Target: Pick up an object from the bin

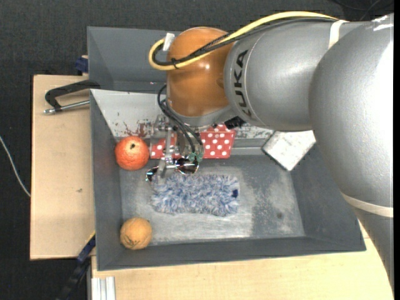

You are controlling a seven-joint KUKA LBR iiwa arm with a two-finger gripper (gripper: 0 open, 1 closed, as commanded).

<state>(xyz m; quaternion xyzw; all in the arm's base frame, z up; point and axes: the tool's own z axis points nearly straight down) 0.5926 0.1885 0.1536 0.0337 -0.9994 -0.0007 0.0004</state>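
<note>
Five loose things spread across the floor of the grey metal bin [275,214]. Reaching in from the view's right: a thick silver arm [300,67] with a rounded orange wrist cover [194,74] and a yellow cable [275,20] looped over it. Beneath that cover, the two-finger gripper [170,162], low in the left half of the bin, right at the upper left corner of a shaggy blue-and-white fabric pad [195,194] lying flat near the middle of the floor. Impossible to tell whether open or closed, or whether touching the pad. Just left of the gripper, a round red-orange fruit [131,153], close but apart from it. Just right of the gripper and toward the view's top, a red box with white polka dots [217,142], partly hidden under the wrist, close to the bin's upper wall. Farther right along that wall, a flat white block [287,149], turned at an angle. Down in the lower left corner, a dull orange-brown ball [135,232], well apart from gripper and pad alike.
</note>
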